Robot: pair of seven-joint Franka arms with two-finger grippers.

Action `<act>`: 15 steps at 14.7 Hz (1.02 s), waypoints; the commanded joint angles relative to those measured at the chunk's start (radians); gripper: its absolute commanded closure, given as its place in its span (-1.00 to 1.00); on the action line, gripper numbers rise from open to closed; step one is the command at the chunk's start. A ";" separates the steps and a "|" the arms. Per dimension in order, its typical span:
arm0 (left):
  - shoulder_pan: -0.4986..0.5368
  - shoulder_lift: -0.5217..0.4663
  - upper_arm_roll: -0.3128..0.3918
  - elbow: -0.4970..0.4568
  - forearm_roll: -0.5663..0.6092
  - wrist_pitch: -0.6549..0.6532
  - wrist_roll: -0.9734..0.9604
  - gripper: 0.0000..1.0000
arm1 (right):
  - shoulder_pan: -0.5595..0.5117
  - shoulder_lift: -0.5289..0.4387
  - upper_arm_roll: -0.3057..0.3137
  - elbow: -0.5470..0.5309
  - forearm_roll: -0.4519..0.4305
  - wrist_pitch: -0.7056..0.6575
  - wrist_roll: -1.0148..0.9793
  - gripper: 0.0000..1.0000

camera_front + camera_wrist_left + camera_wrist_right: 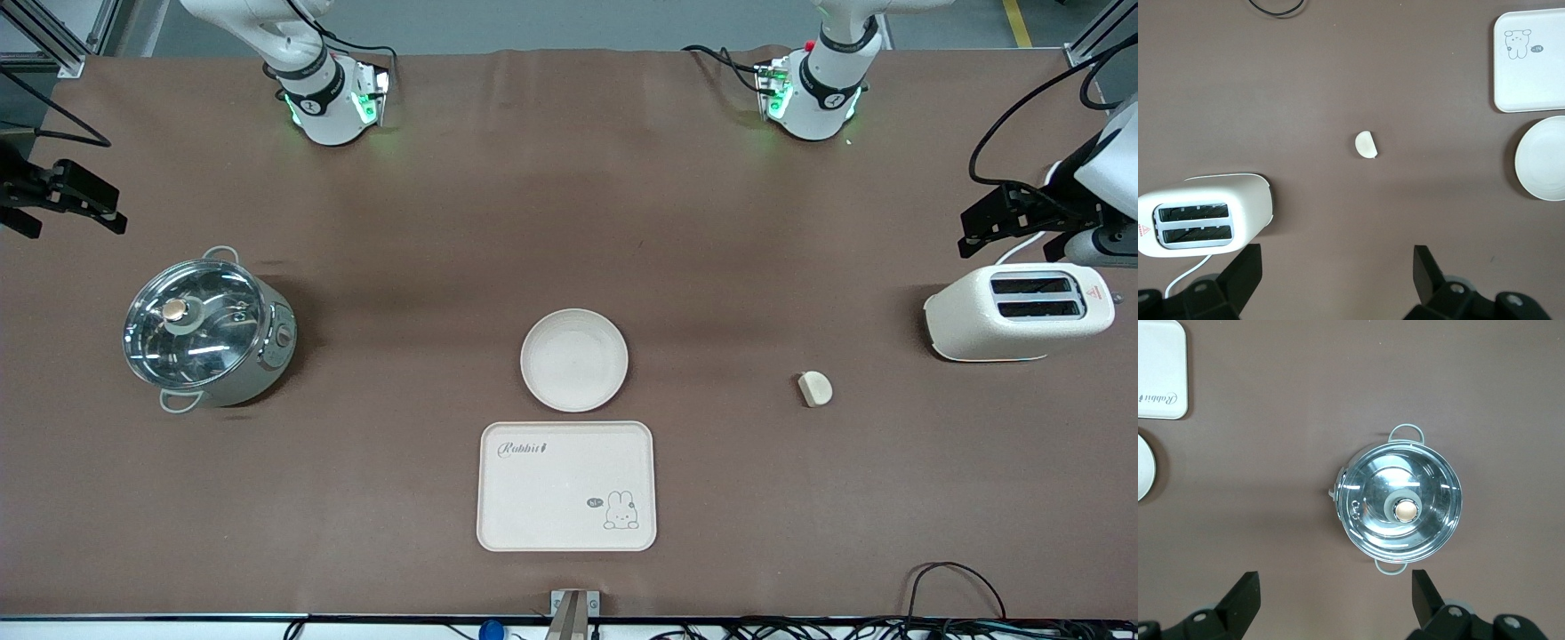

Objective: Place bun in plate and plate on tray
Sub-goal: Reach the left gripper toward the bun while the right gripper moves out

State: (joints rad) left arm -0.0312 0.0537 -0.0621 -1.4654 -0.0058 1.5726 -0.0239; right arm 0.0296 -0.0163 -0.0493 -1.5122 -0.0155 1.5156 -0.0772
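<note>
1. Hands first: the left hand (1009,220) hangs in the air at the left arm's end of the table (569,222), up over the brown surface just beside the toaster (1018,313), fingers (1241,277) spread wide with nothing between them.
2. Right hand (67,200) is up at the right arm's end of the table, above the bare surface near the pot (209,331), its fingers (1245,597) spread wide too and holding nothing.
3. Both arms are waiting, neither hand touching anything.
4. Out from the left hand: the white toaster lies with its 2 slots facing up, a white cord (1181,280) trailing from it.
5. Bun (815,388) sits on the table near the toaster, a little nearer the front camera than it and well apart from the plate (574,360); in the left wrist view the bun (1365,145) shows its flat cut end on one side.
6. Plate rests empty in the middle of the table, directly on the brown surface.
7. Tray (566,485) lies just beside the plate, nearer the front camera, nothing on it, with the "Rabbit" script and the small rabbit drawing on its face.
8. Out from the right hand: the steel pot stands with its glass lid (1403,510) on, knob in the centre, 2 loop handles showing.
</note>
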 commanded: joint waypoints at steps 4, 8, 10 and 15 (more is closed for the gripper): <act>0.004 -0.008 0.001 0.002 0.013 -0.014 -0.004 -1.00 | 0.012 -0.004 -0.003 -0.003 0.011 0.005 0.031 -1.00; -0.018 0.059 -0.024 -0.048 0.010 -0.039 -0.007 -1.00 | 0.027 -0.002 0.002 -0.028 0.080 0.003 0.098 -1.00; -0.021 0.139 -0.030 -0.103 0.006 0.096 -0.007 -1.00 | 0.052 0.034 0.002 -0.034 0.153 0.029 0.161 -1.00; -0.022 0.363 -0.028 -0.271 0.049 0.505 -0.007 -1.00 | 0.111 0.145 0.002 -0.042 0.210 0.139 0.198 -1.00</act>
State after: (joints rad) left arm -0.0549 0.3415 -0.0877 -1.7238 0.0052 1.9925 -0.0259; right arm 0.1204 0.0960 -0.0410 -1.5494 0.1635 1.6275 0.0883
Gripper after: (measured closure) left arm 0.000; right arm 0.000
